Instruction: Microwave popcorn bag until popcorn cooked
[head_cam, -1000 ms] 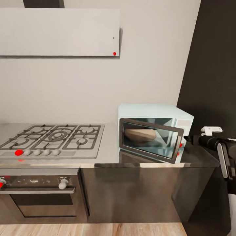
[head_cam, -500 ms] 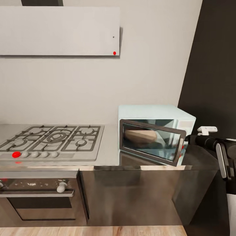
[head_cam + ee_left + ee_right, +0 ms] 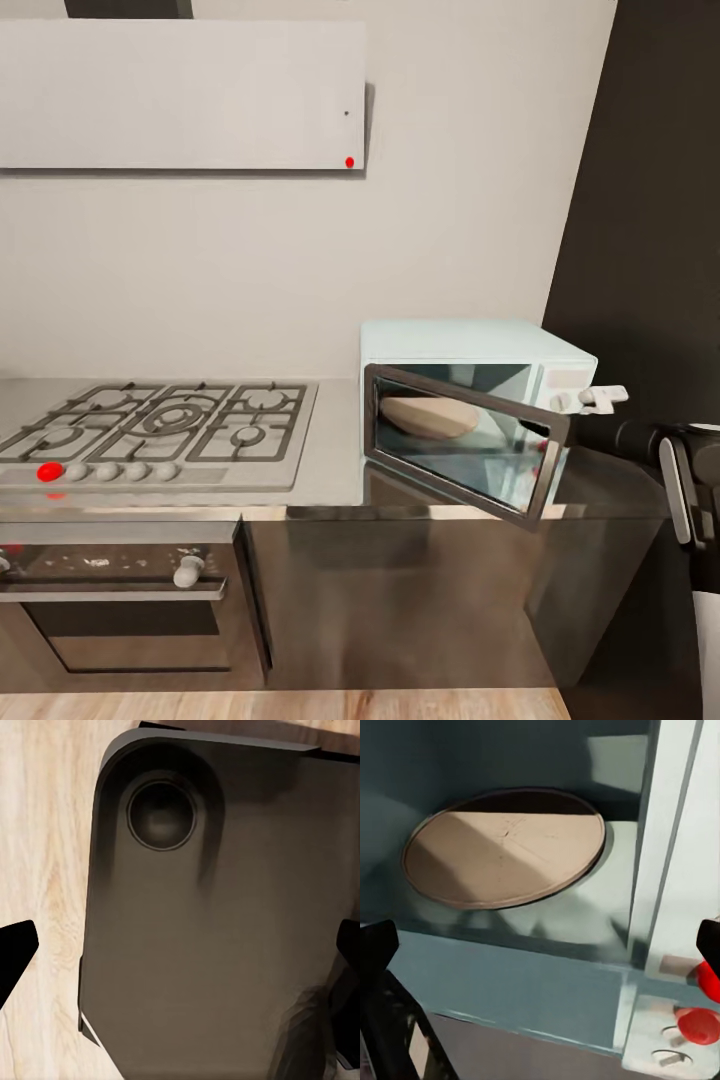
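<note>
The pale mint-blue microwave [image 3: 470, 345] stands on the shiny grey countertop [image 3: 330, 475], right of the hob. Its dark glass door [image 3: 460, 455] hangs partly open, hinged at the left. Inside lies a round tan turntable [image 3: 506, 847], with no sack on it. The popcorn bag and the popcorn are out of view. My right gripper [image 3: 595, 398] is open, hovering at the cream control panel [image 3: 675, 1035] with red knobs, just past the door's free edge. My left gripper [image 3: 180, 952] is open and empty, hanging over my dark base [image 3: 210, 930].
A gas hob [image 3: 170, 425] fills the counter's left part, over a built-in oven [image 3: 130, 600]. A white flat hood [image 3: 180, 95] hangs above. A tall dark panel [image 3: 650, 200] rises right of the microwave. Light wood floor [image 3: 45, 832] lies below.
The microwave door has swung further open. My right gripper has moved left, from beside the microwave to its control panel. The view shifted slightly at first.
</note>
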Robot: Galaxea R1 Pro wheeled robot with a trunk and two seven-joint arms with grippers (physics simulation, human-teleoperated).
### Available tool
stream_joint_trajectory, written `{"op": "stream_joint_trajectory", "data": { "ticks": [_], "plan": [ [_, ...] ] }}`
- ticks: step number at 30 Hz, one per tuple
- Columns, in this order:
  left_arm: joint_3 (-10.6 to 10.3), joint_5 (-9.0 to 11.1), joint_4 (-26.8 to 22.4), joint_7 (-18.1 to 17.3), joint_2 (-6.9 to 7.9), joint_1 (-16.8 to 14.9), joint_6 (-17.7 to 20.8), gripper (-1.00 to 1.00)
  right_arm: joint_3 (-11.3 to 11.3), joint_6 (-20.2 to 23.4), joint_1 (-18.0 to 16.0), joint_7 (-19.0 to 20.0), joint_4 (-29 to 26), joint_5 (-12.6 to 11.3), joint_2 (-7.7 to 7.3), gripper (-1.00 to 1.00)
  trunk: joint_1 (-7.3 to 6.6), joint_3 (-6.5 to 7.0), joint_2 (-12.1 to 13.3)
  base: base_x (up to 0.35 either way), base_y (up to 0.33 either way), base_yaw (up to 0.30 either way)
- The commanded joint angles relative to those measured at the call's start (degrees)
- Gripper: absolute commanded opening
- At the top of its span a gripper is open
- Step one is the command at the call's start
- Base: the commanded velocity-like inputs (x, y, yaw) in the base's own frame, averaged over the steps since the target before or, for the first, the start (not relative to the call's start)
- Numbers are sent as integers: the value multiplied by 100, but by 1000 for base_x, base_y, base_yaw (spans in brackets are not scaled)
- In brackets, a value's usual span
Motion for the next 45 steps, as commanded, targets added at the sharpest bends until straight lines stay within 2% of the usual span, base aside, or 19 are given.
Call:
{"op": "stream_joint_trajectory", "data": {
  "ticks": [1,17,45],
  "plan": [
    [2,55,-6,7,-2,1,-10,100,-6,32,-5,58,-2,29,-2,100,0,-5,-3,-43,14,0],
    [32,90,-6,34,-11,1,-15,100,-6,33,-5,6,7,47,1,100,0,-5,-3,-258,169,0],
    [30,90,-6,34,-2,1,-11,100,-32,31,-5,-123,102,16,-5,100,0,-5,-3,-150,285,0]
  ]
}}
